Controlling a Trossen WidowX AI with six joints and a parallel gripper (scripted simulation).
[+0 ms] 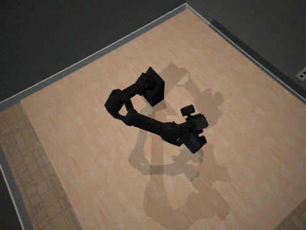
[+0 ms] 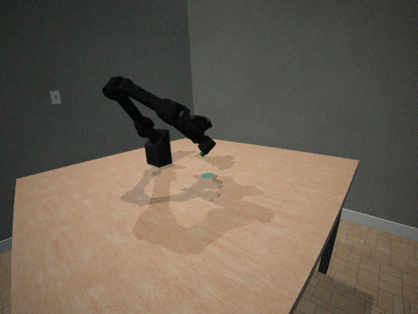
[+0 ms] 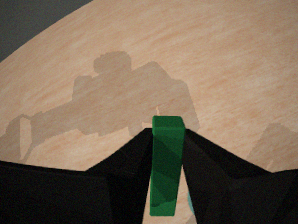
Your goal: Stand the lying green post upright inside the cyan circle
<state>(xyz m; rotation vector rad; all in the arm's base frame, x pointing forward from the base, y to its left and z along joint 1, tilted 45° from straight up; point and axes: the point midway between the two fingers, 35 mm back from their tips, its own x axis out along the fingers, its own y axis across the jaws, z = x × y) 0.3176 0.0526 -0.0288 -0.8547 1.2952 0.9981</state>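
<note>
- Gripping the green square-sectioned post [image 3: 166, 163] near one end, the black parallel-jaw pincer [image 3: 166, 183] is clamped on it from both sides, so the post rides in the air above the bench and not on it.
- In the wrist view the post runs straight out between the two dark fingers, its far end standing past their tips; that hold leaves a free end to meet the bench, which I judge is why it is held near one end.
- From the exterior view only a small green tip [image 2: 201, 154] shows under the pincer, well above the flat cyan circle [image 2: 207, 175] and offset from it toward the arm's base; whether the post is yet fully upright I cannot tell.
- The cyan circle is only a flat mark on the pale wooden bench [image 2: 273, 197]; nothing stands inside it, and a sliver of cyan shows by the post in the wrist view.
- There are no containers in view; the only other thing on the bench is the arm's black block base [image 2: 152, 159], beyond the circle.
- The step in hand seems to be carrying the post over the circle; lowering and letting go are not yet done.
</note>
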